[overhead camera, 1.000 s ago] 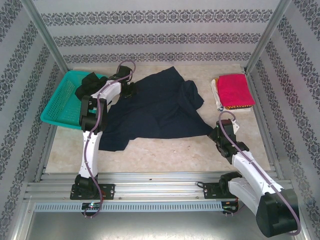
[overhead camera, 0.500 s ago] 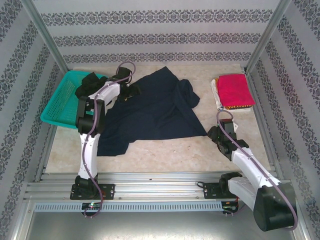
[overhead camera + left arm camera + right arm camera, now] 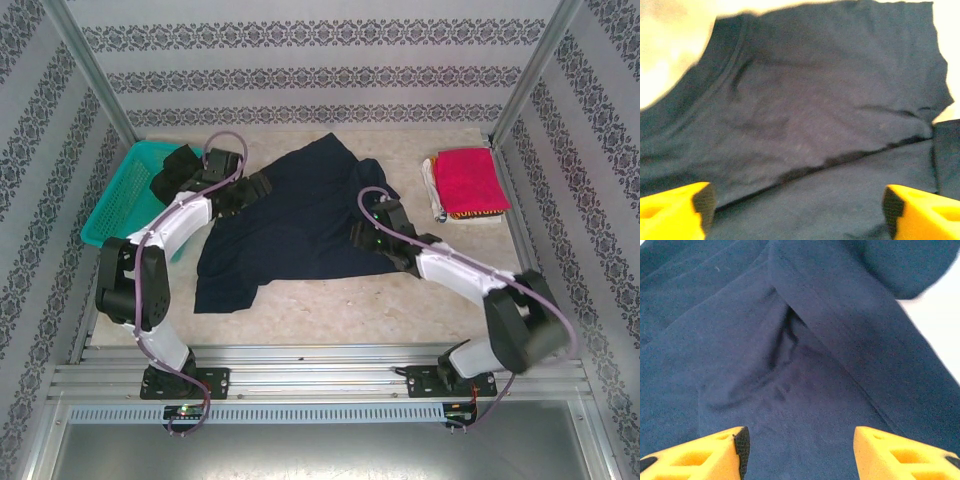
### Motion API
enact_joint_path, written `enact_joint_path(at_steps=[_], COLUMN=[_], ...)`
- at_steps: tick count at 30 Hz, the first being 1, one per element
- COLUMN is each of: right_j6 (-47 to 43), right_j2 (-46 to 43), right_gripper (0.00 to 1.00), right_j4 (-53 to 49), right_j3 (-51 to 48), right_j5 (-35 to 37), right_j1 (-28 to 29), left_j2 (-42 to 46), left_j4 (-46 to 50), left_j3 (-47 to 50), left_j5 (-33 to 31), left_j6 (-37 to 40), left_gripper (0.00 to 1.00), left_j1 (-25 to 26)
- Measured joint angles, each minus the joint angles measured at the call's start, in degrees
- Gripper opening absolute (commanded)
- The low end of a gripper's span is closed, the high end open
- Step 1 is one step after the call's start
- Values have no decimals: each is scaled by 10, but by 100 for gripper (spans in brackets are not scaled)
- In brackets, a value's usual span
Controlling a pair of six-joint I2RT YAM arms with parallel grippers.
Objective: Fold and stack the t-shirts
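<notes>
A large dark navy t-shirt [image 3: 300, 215] lies spread and creased across the middle of the table. My left gripper [image 3: 262, 186] hovers over its upper left part, by the collar. In the left wrist view its yellow fingers [image 3: 675, 210] stand wide apart over the navy cloth [image 3: 805, 110], open with nothing between them. My right gripper [image 3: 362, 238] is over the shirt's right side, open above a fold [image 3: 765, 365], its fingers [image 3: 900, 455] clear of the cloth. A folded pinkish-red t-shirt [image 3: 470, 180] lies at the back right. A black t-shirt [image 3: 175, 165] sits in the basket.
The teal mesh basket [image 3: 120, 205] stands at the back left, close behind my left arm. White cloth [image 3: 432, 185] shows under the red shirt's left edge. Bare table [image 3: 340, 305] runs along the front of the navy shirt. Patterned walls close in the back, left and right sides.
Both grippers have opened and let go of the navy shirt. My right arm swung left, from the shirt's right corner to over its right side. The shirt's right corner drew in leftward.
</notes>
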State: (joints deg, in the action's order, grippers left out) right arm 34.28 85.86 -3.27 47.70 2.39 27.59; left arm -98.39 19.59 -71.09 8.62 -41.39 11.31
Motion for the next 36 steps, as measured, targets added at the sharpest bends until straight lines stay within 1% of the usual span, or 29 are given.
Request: enact_joint_path(at_steps=[4,8,14,17,20,23,24,26,28,30,32,36], right_j6=[3,14,17,19,25,26,26,21,14,7,-1,-12], right_j2=[99,173,271,310,347,358,358,356,341,313,274,197], right_gripper=[54,53,53,54,54,55,55,55,55,56,56,56], right_j4=[15,27,14,9,9,9,9,9,9,8,6,7], right_j3=[75,124,197,256,301,323,323,322,306,281,251,197], right_j5=[-20,-49,-77,-102,-141,-172,-177,-185,-186,-186,-184,-183], right_j1=[-7,-37,-87,-110,-134,-149,-151,-153,-153,-150,-147,-136], left_j2=[-40,-94,-161,-196,-222,-232,-232,-226,-208,-167,-106,12], left_j4=[-4,-12,-26,-26,-22,-11,-5,9,22,28,33,40], left_j3=[49,43,-48,-95,-136,-160,-161,-161,-154,-127,-85,-3], left_j5=[11,14,19,19,19,21,20,14,3,-19,-47,-91], left_j6=[-17,-23,-24,-24,-22,-13,-10,-5,1,2,-6,-43], left_gripper=[75,74,72,72,74,80,83,93,99,100,100,93], left_j1=[3,6,6,6,6,7,7,7,7,8,10,14])
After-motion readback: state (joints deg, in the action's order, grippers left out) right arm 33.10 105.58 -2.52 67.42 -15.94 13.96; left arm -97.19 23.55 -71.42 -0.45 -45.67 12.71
